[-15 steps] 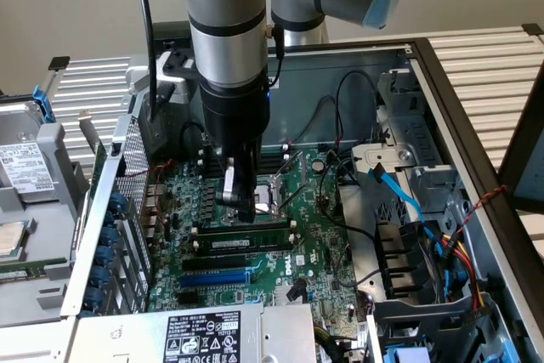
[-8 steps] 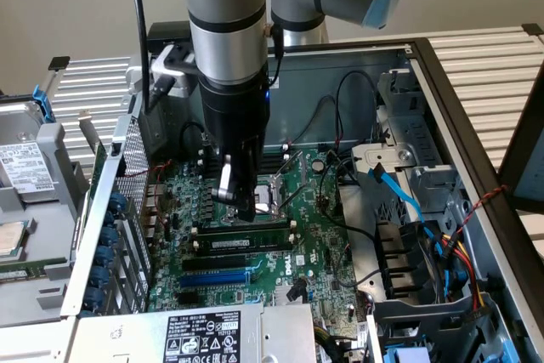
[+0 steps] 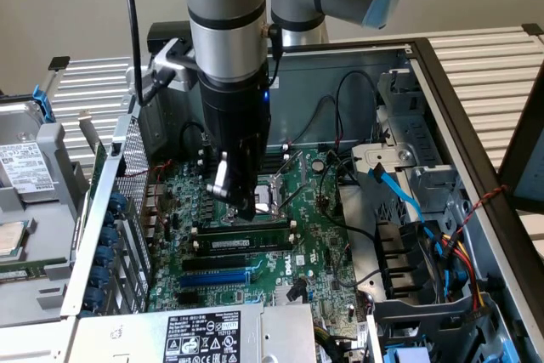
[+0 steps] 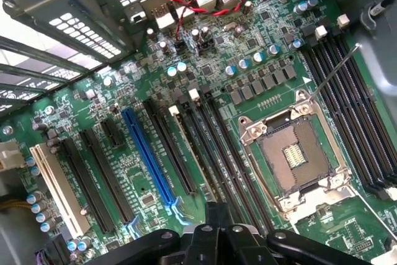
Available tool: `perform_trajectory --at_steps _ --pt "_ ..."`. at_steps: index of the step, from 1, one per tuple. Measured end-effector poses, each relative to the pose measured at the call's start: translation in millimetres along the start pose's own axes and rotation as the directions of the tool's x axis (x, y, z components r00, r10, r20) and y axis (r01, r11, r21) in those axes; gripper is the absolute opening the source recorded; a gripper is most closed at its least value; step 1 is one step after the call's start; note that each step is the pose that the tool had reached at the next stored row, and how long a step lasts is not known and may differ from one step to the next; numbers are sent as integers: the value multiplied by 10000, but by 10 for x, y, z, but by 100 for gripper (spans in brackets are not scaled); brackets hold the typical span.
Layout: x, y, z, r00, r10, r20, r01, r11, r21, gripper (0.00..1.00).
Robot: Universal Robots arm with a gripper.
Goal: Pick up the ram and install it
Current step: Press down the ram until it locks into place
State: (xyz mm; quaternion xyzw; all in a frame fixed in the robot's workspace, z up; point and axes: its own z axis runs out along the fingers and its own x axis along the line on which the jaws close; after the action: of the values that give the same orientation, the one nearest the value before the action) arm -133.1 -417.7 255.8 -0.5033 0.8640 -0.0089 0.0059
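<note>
Grey slats [image 3: 484, 57] are making the tabletop, and an open computer case [image 3: 442, 116] is lying on it with its green board [image 3: 319, 235] facing up. A tan wall is standing behind.

The arm [image 3: 225, 40] is reaching down into the case. The hand [image 3: 246, 208] is hanging low over the board, next to the square chip socket [image 3: 274, 193]. Its fingers are pinched together and are not holding anything that can be seen. The ram [image 3: 246, 245] is sitting along one of the long slots, just beside the hand's tip, toward the front of the case. I cannot tell if the two are touching. In the wrist view the hand [image 4: 215, 218] is pointing at the long black slots [image 4: 205, 153], with the blue slot [image 4: 149, 159] close by.

White letters [image 3: 294, 268] on the board are looking like DELL. The ram is wearing a white label, too small to read. A black and white sticker [image 3: 204, 333] is sitting on the silver box at the front, and its words are too small as well.

A metal grid wall [image 3: 127, 193] is closing in the exterior view's left. Black wires [image 3: 357, 235] and a blue cable [image 3: 399, 193] are crowding the exterior view's right. Open room is lying over the slots.
</note>
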Motion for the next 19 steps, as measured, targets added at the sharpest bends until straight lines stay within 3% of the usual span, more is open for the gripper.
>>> perform_trajectory --at_steps 5,10,15,19 --pt "-1 -1 -18 9979 645 -9 -645 9979 2 10" --pt "0 -1 -26 9914 1312 -25 -1312 9914 4 10" --pt "0 -1 -30 9806 1960 -40 -1960 9806 7 10" --pt "0 -1 -32 9687 2480 -52 -2480 9688 10 10"
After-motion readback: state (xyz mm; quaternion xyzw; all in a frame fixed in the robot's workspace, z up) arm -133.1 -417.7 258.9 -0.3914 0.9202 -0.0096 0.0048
